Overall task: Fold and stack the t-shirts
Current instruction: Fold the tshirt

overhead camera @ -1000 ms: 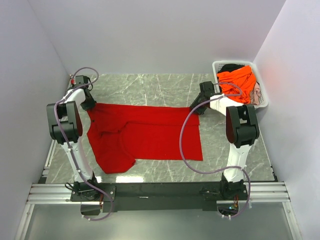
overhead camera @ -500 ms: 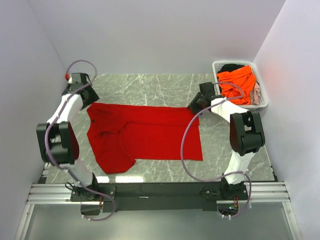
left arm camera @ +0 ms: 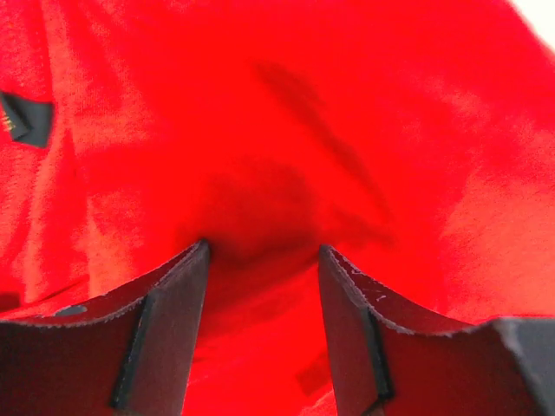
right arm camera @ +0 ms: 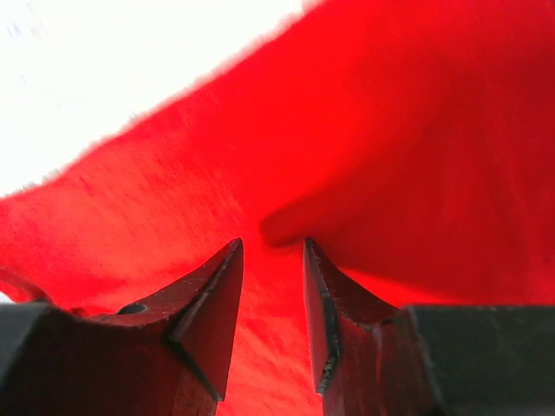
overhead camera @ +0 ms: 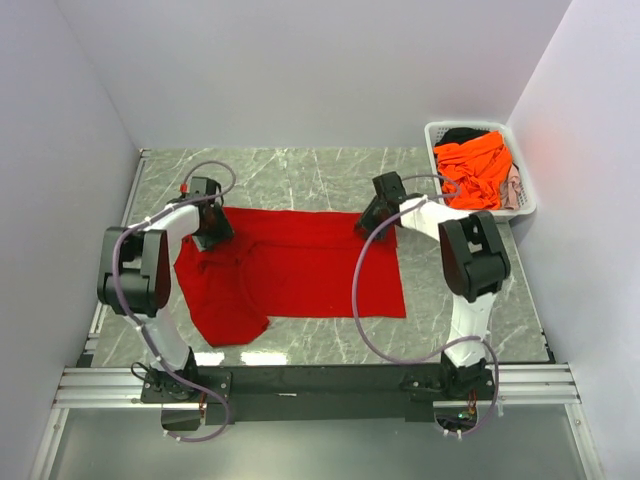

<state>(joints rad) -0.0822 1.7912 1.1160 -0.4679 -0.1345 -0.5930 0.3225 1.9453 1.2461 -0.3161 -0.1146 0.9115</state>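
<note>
A bright red t-shirt (overhead camera: pixel 300 270) lies spread on the marble table, its left side rumpled and folded over. My left gripper (overhead camera: pixel 213 226) is down on the shirt's upper left part; in the left wrist view its jaws (left arm camera: pixel 260 251) stand open with red cloth (left arm camera: pixel 286 130) between and beyond them. My right gripper (overhead camera: pixel 372 218) is down on the shirt's upper right edge; in the right wrist view its jaws (right arm camera: pixel 271 243) stand a little apart over red cloth (right arm camera: pixel 390 130). An orange t-shirt (overhead camera: pixel 478 165) tops a dark one (overhead camera: pixel 462 134) and a pale one (overhead camera: pixel 513 188) in the basket.
The white slotted basket (overhead camera: pixel 432 133) stands at the back right corner against the wall. Bare marble table (overhead camera: pixel 300 175) shows behind the shirt and to its right (overhead camera: pixel 450 300). Grey walls close in on the left, back and right.
Both grippers have moved inward from the shirt's outer top corners and now rest on the red cloth, the left one rightward, the right one leftward. The shirt lies much as before.
</note>
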